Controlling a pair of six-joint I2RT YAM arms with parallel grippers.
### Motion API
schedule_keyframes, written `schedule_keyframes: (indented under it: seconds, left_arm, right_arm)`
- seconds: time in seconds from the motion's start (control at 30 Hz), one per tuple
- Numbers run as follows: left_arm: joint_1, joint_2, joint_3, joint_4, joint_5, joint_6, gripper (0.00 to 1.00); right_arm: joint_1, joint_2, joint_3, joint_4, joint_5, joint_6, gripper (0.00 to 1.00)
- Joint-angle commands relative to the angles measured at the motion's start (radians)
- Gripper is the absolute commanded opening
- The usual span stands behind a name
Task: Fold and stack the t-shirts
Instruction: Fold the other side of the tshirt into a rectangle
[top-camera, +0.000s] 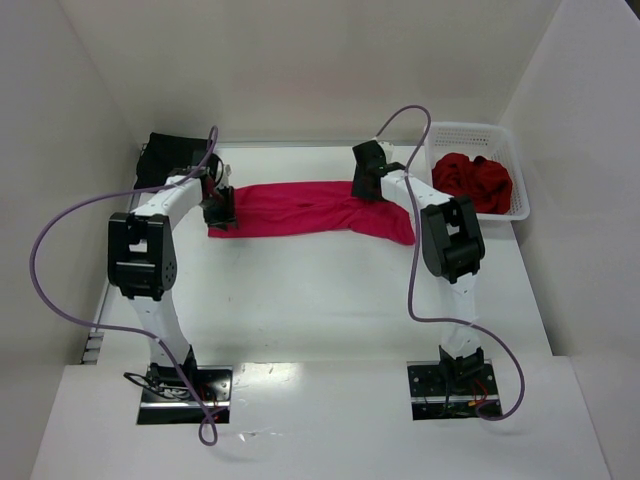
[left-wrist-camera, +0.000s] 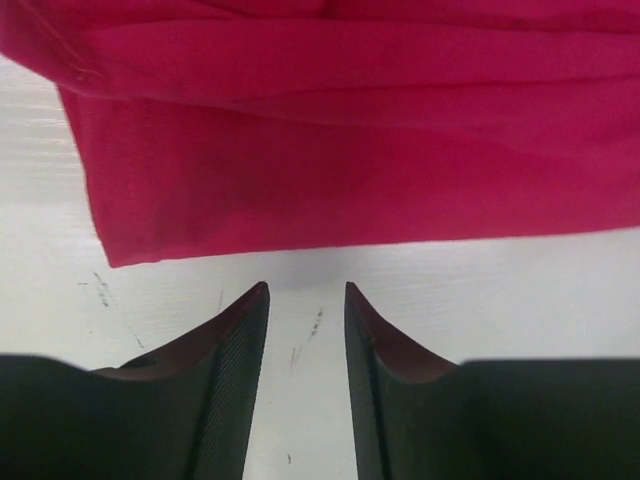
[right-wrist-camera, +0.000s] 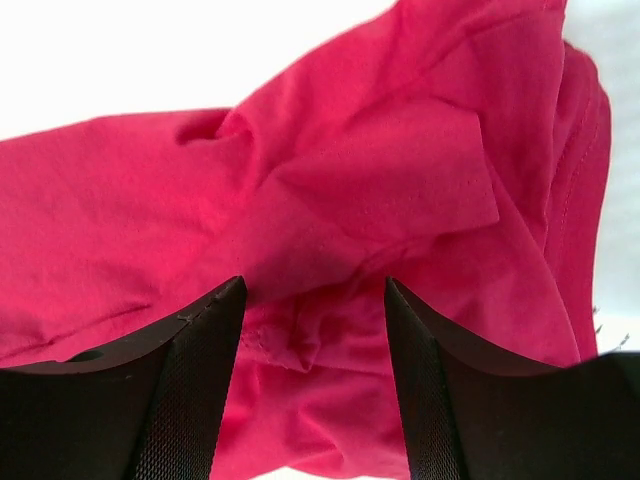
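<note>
Left pincer: jaws a little apart with nothing between them, poised over bare surface just short of the hem of the crimson-pink t-shirt. Right pincer: jaws spread wide above the same shirt's rumpled right end. Cloth lies under the gap, yet I see none pinched.

From overhead, I read the crimson-pink t-shirt as a long, narrow band laid across the far half of the surface. Its left end lies flat and square beside the left pincer, and its right end is bunched beside the right pincer. I judge it partly folded lengthwise, not yet brought down to a compact packet.

Outward from it, the darker red t-shirts sit crumpled and unfolded in the white lattice basket at the far right. The black t-shirt lies in the far left corner behind the left arm; whether it is folded I cannot tell. No stack of finished shirts is evident. My estimate is that the task is in its early part, with one shirt being worked and the basket's load left to do.

Writing: none legible. The shirts show no print or label, and the small dark flecks on the surface near the left pincer are scuffs, not letters.
</note>
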Motion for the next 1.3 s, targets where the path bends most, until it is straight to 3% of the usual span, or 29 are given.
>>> schedule_keyframes:
  seconds: [0.0,0.2,0.37,0.43,0.6,0.83,1.2,1.23,1.27]
  left_arm:
    - [0.001,0.029,0.034,-0.038,-0.079,-0.025,0.40]
    - [0.001,0.029,0.025,-0.047,-0.113,-0.016,0.28]
    - [0.001,0.029,0.025,-0.047,-0.162,-0.007,0.21]
    - [0.001,0.029,0.025,-0.047,-0.162,-0.007,0.18]
    - [0.001,0.040,0.016,-0.047,-0.162,-0.007,0.08]
    - [0.001,0.040,0.007,-0.047,-0.162,0.003,0.07]
    - [0.001,0.040,-0.012,-0.047,-0.153,0.003,0.05]
    - [0.001,0.040,-0.012,-0.047,-0.153,0.012,0.05]
    - [0.001,0.040,-0.012,-0.047,-0.153,0.012,0.05]
  right_arm:
    - [0.006,-0.075,-0.016,0.010,0.005,0.035,0.64]
    - [0.006,-0.075,-0.025,0.032,-0.014,0.067,0.64]
    - [0.006,-0.066,-0.025,0.041,-0.068,0.099,0.55]
    - [0.006,-0.057,-0.025,0.050,-0.077,0.110,0.50]
    - [0.006,-0.057,-0.025,0.059,-0.077,0.110,0.27]
    - [0.006,-0.008,0.073,0.072,-0.068,0.101,0.13]
    - [0.006,0.113,0.320,0.061,-0.037,0.038,0.13]
    - [-0.004,0.124,0.334,0.052,-0.037,0.038,0.17]
    - [-0.004,0.124,0.343,0.039,-0.048,0.038,0.28]
